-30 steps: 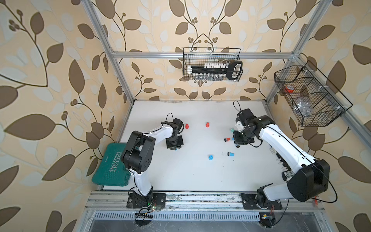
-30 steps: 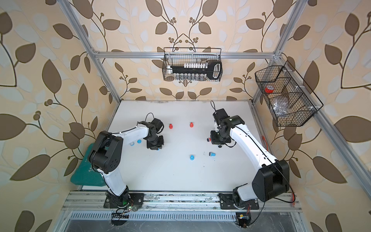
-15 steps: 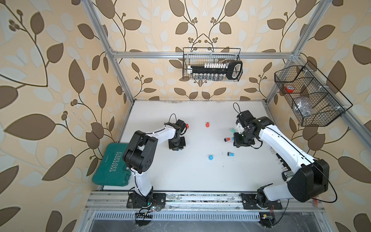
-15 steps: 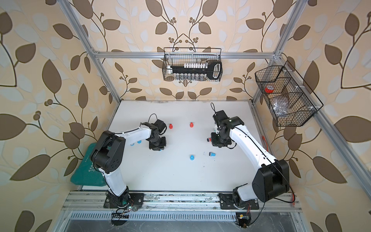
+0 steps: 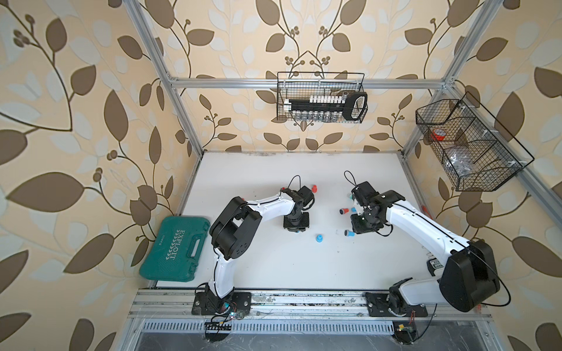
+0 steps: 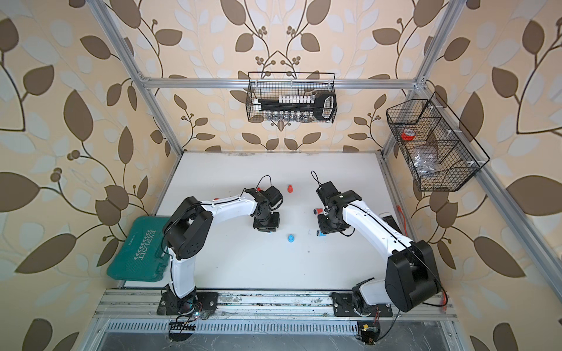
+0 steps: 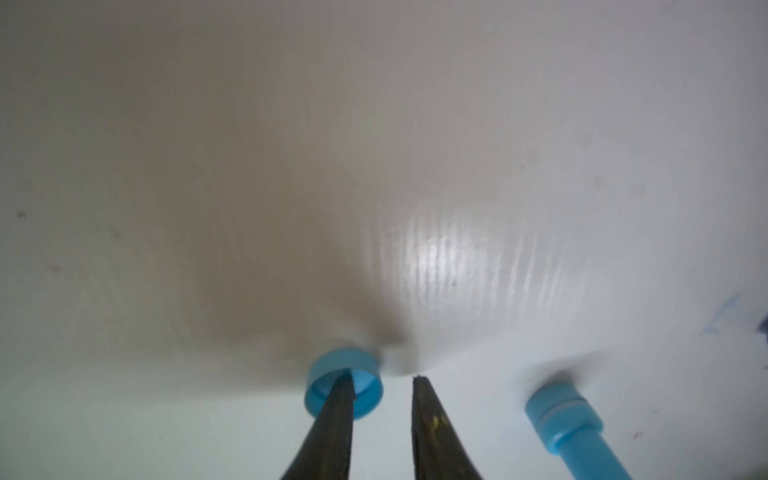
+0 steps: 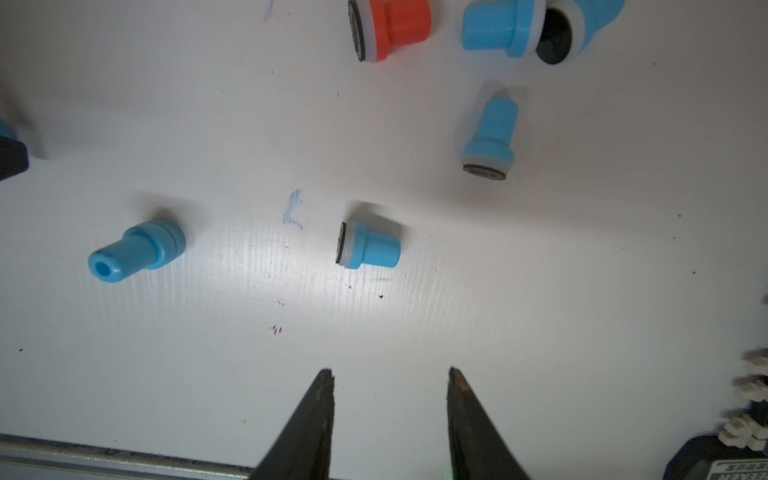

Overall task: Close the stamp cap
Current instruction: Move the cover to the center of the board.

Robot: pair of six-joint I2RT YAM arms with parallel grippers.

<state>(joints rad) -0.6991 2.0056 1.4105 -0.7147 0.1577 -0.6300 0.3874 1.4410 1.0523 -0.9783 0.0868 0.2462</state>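
Observation:
A blue cap [image 7: 332,365], open side up, moves along with my left gripper just over the white table [image 7: 415,166]. My left gripper [image 7: 382,376] hangs right over it, open to a narrow gap with one side of the cap between the fingers; one fingertip [image 7: 345,386] overlaps the cap. A capped blue stamp [image 7: 569,428] stands close by; in a top view this capped blue stamp [image 5: 318,238] is to the right of the left gripper [image 5: 296,225]. An uncapped blue stamp [image 8: 368,247] lies on its side beyond my right gripper [image 8: 390,370], which is open and empty above bare table.
Around the right gripper [image 5: 360,226] lie more uncapped stamps: a blue one [image 8: 490,137], a red one [image 8: 388,29] and two blue ones [image 8: 503,27]. A red stamp [image 5: 313,189] stands further back. A green tool case [image 5: 176,247] sits at the table's left edge.
My left gripper has moved right, toward the table's middle, and stayed part open. My right gripper has opened and drawn a little toward the front, away from the stamps.

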